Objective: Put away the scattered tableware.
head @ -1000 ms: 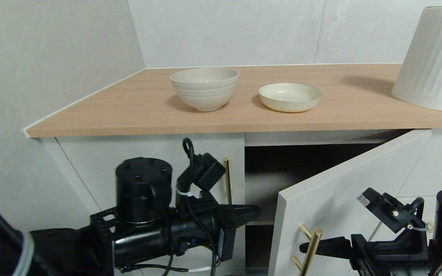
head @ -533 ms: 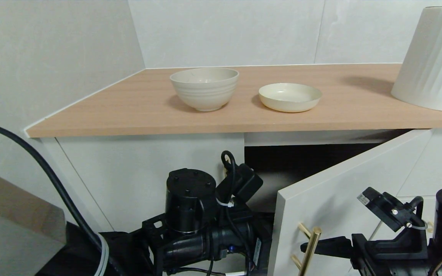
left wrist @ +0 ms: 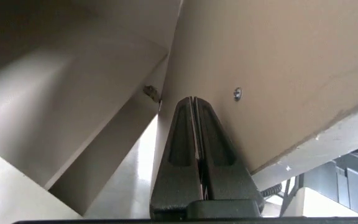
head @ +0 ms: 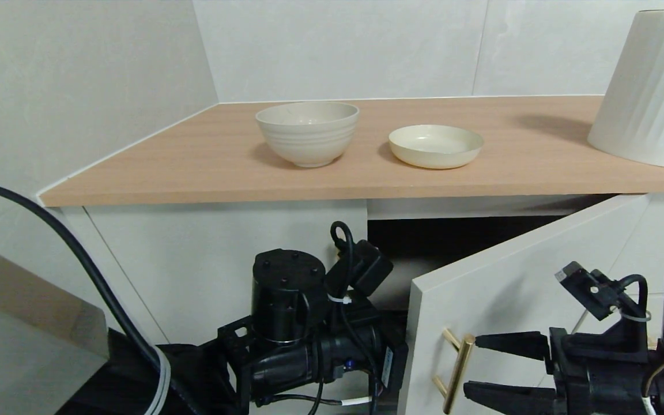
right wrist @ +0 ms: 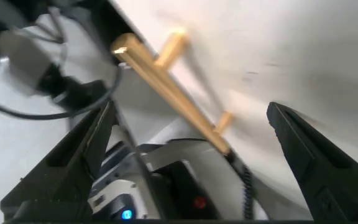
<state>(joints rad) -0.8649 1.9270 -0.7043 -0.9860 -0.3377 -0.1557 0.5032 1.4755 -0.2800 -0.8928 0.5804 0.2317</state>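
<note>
Head view showed the right end effector spread wide, both fingers just right of the brass handle of the half-open cabinet door, one near its top end and one beside its lower part, with nothing gripped. That placement looked like a position for taking or letting go of the bar, so the door could be swung; which of the two could not be told. The right wrist view agreed: the bar ran ahead of the two dark fingers, apart from each.

The left end effector was pinched shut on nothing, its tip close under the door's pale inner face, just beside a small screw. It seemed placed to push the door outward from behind, though actual contact could not be confirmed.

The tableware sat well above and beyond both end effectors on the wooden worktop: a ribbed bowl more toward the left end effector's side, a shallow dish near it toward the right one's. Both stood upright and untouched, so putting them away appeared not yet begun, and opening the cabinet came first.

Inside the cabinet was mostly dark; a shelf's presence was hard to judge. The door hid the left end effector's tip in the head view. A ribbed white lampshade was cut off by the frame edge.
</note>
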